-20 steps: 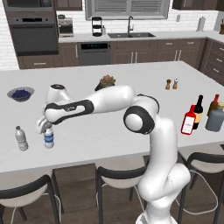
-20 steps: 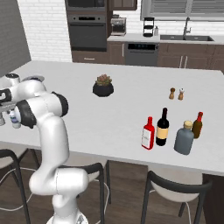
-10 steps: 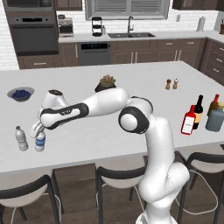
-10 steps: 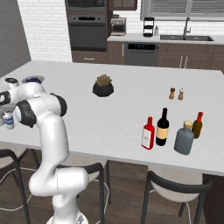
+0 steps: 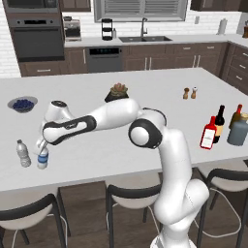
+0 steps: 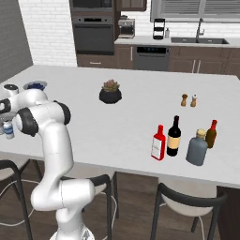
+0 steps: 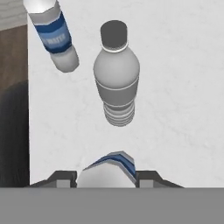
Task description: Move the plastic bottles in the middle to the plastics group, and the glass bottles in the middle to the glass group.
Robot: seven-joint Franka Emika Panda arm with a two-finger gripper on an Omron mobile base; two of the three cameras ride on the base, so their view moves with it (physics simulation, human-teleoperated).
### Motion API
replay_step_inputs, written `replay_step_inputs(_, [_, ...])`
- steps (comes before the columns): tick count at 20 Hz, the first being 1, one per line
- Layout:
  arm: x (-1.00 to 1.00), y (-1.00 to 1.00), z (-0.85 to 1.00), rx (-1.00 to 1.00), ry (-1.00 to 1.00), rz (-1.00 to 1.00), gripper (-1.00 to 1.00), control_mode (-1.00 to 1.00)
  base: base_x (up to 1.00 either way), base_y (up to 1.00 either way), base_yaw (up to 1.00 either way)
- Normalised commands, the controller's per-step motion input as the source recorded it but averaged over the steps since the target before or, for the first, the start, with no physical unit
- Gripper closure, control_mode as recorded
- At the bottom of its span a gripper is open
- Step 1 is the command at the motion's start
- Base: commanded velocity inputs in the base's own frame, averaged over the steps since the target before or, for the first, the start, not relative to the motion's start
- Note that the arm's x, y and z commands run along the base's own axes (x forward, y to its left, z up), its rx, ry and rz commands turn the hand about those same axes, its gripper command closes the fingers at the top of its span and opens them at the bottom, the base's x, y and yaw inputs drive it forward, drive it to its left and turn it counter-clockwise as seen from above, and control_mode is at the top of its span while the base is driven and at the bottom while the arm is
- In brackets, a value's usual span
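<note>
My gripper [image 5: 42, 147] is shut on the plastic bottle with the blue label [image 5: 42, 158], near the counter's front left edge. In the hand view the fingertips flank this bottle [image 7: 107, 169]. Just to its left stands the plastics group, a clear bottle with a greyish label [image 5: 23, 153], which sits at the centre of the hand view [image 7: 116, 72]. Far right, the dark wine bottle [image 5: 219, 123] and the flat red bottle [image 5: 209, 133] stand beside the glass group: an amber bottle [image 5: 236, 116] and a grey-blue jug [image 5: 239, 131].
In the hand view another blue-labelled bottle [image 7: 52, 33] shows at top left, close to the counter's edge. A bowl of blueberries [image 5: 22, 103] sits behind the gripper. A potted plant [image 5: 117, 91] and two shakers [image 5: 190, 93] stand mid-counter. Stools line the front edge.
My gripper has carried the blue-labelled bottle leftwards and lower, closer to the grey-labelled bottle. The glass bottles have not moved.
</note>
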Motion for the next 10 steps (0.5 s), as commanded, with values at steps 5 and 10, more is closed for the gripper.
replay_step_inputs(5, [-0.01, 0.02, -0.4, 0.0, -0.01, 0.07, 1.0, -1.0, 0.0, 0.0, 0.0])
replay_step_inputs(10, [-0.04, 0.0, -0.36, 0.0, 0.0, 0.04, -1.0, -1.0, 0.0, 0.0, 0.0])
